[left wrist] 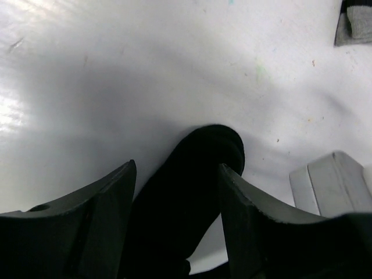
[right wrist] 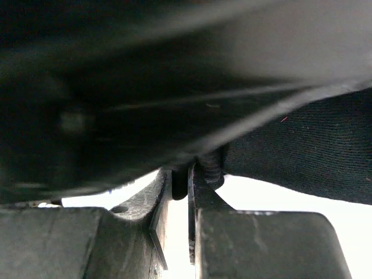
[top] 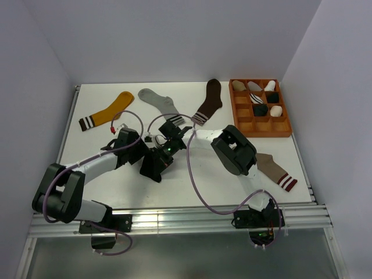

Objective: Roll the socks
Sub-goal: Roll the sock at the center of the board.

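A: So, how far along are we?
B: Not far, we judge: the tray (top: 261, 134) holds several rolled bundles, but the taupe sock (top: 278, 173) lies flat just on its near side, and the mustard sock (top: 110, 110), grey sock (top: 157, 100) and brown sock (top: 210, 100) lie flat to its left
A: And the black sock (left wrist: 186, 192)?
B: Well left of the tray, partly rolled at most. Our left gripper (left wrist: 177, 168) stands open astride it; our right gripper (right wrist: 180, 174) is pinched tight on its fabric
A: The setting?
B: Plain white walls (top: 174, 35), a white table (top: 87, 139) with faint specks
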{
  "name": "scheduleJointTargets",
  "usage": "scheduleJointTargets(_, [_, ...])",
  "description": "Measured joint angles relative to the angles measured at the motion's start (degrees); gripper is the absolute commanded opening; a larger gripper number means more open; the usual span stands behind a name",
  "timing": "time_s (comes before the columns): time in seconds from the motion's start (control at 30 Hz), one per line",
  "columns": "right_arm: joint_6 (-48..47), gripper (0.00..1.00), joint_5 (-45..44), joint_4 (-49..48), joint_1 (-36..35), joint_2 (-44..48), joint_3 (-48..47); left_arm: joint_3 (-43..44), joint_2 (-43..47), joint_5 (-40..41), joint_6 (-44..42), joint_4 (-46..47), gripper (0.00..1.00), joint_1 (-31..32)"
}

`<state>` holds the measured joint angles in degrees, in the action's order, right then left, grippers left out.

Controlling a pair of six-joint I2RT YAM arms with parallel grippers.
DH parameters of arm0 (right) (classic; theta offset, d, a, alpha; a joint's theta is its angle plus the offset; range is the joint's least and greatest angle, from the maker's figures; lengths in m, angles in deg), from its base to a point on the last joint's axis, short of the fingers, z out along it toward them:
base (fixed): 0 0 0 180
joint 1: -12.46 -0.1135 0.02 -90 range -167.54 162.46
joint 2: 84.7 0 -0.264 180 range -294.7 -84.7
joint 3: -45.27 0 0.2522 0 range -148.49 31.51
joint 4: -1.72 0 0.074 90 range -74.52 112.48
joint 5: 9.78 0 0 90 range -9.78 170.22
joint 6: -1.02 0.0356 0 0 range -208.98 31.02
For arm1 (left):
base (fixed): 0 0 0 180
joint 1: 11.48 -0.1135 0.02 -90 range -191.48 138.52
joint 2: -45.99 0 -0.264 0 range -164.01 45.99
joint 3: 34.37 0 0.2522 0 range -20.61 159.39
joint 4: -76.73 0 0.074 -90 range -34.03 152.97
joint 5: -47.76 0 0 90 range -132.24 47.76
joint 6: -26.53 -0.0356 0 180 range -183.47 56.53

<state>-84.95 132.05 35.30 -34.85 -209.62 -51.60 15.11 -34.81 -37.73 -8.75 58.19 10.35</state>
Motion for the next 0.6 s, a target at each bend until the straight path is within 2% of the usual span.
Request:
scheduleJointTargets(0.23, [1.53,0.00,-0.11,0.90,0.00,-0.48,-0.85,-1.33,6.86,3.72,5.01,-6.43,0.66,-0.04])
scheduleJointTargets(0.47, [2.89,0.00,-0.22,1.31,0.00,-0.81,-1.31,-6.16,21.94,6.62,11.63,-13.90,0.70,-0.42])
scheduleJointTargets(0.6, [4.09,0.00,-0.35,1.27,0.00,-0.83,-1.33,-9.73,28.87,4.09,14.25,-12.98,0.68,-0.44])
